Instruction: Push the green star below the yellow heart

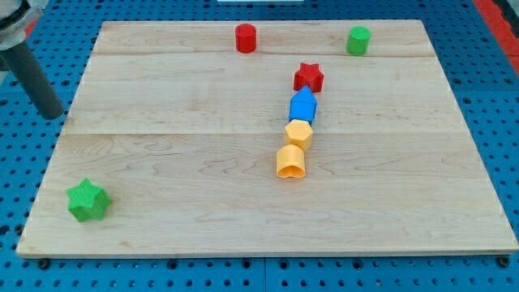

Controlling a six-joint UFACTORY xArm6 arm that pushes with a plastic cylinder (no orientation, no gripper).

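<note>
Green star (87,200): near corner at view's left, alone. Yellow heart (290,161): mid-table, touching yellow hexagon (298,133), then blue block (302,106), red star (308,77). Farther: red cylinder (246,38), green cylinder (358,40). Wooden table (178,162) on blue pegboard (24,162). My tip (52,113): off the table's left edge; no gripper fitted.

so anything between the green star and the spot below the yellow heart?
Nothing visible. The green star block sits at the view's lower left; bare wooden board runs to below the yellow heart block.
</note>
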